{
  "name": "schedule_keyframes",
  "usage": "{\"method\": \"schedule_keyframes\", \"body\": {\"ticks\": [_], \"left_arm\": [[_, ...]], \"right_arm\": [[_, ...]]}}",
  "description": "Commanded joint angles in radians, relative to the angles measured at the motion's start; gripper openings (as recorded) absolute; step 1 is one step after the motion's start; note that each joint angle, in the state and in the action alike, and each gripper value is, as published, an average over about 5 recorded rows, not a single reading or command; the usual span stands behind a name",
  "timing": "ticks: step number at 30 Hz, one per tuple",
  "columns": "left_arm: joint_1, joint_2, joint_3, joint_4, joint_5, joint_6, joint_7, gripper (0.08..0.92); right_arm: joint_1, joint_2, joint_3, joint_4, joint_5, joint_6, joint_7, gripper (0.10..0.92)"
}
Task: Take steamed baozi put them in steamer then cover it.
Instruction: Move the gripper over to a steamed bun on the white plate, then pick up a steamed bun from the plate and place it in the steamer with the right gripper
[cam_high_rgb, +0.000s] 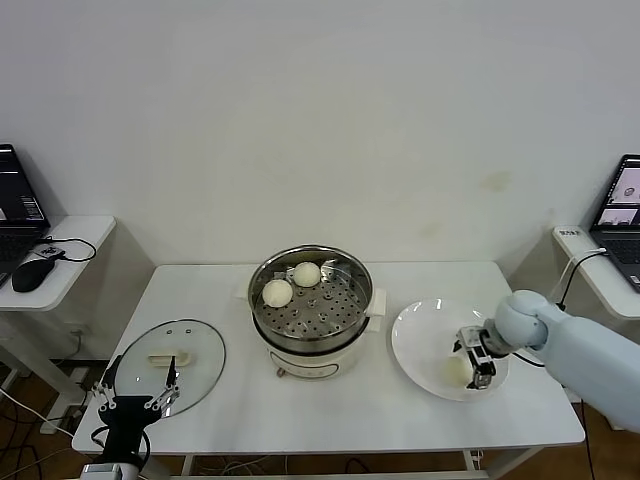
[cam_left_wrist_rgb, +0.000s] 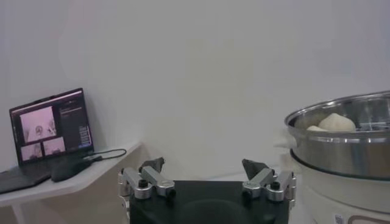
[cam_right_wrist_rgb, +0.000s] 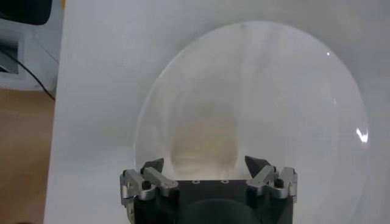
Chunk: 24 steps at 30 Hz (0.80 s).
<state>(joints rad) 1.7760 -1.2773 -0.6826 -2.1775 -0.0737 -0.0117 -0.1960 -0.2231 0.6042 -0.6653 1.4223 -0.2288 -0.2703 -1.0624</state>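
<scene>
The steel steamer (cam_high_rgb: 310, 300) stands mid-table on its cream pot base and holds two baozi (cam_high_rgb: 277, 292) (cam_high_rgb: 307, 273). It also shows in the left wrist view (cam_left_wrist_rgb: 347, 137) with a baozi (cam_left_wrist_rgb: 334, 122) inside. One baozi (cam_high_rgb: 455, 370) lies on the white plate (cam_high_rgb: 425, 330) at the right. My right gripper (cam_high_rgb: 472, 362) is low over the plate, open, right beside this baozi. In the right wrist view the baozi (cam_right_wrist_rgb: 204, 143) sits just ahead of the open gripper (cam_right_wrist_rgb: 204, 165), between its fingers. The glass cover (cam_high_rgb: 170, 365) lies flat at the table's left. My left gripper (cam_high_rgb: 135, 395) is open and empty by the cover's near edge.
Side desks flank the table: the left one holds a laptop (cam_high_rgb: 15, 205) and a mouse (cam_high_rgb: 32, 272), the right one another laptop (cam_high_rgb: 625, 205). A wall runs behind. The plate (cam_right_wrist_rgb: 292, 91) lies near the table's right front edge.
</scene>
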Motion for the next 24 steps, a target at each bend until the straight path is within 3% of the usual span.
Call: {"method": "schedule_keyframes", "body": {"ticks": [1,11,24], "left_arm": [[0.0,-0.001,0.002,0.001,0.0,0.0,-0.001,0.823],[-0.003,-0.002,0.006,-0.002,0.002,0.0,-0.003,0.823],[-0.018,0.01,0.013,-0.013,0.0,0.008,0.002,0.823]], "right_arm": [[-0.014,0.021,0.013,-0.018,-0.008,-0.003,0.0,0.752],[0.029,0.002,0.011,0.001,0.025,-0.004,-0.018,0.623],[0.471,-0.009,-0.118,0.044,0.236,-0.031,-0.048,0.602]]}}
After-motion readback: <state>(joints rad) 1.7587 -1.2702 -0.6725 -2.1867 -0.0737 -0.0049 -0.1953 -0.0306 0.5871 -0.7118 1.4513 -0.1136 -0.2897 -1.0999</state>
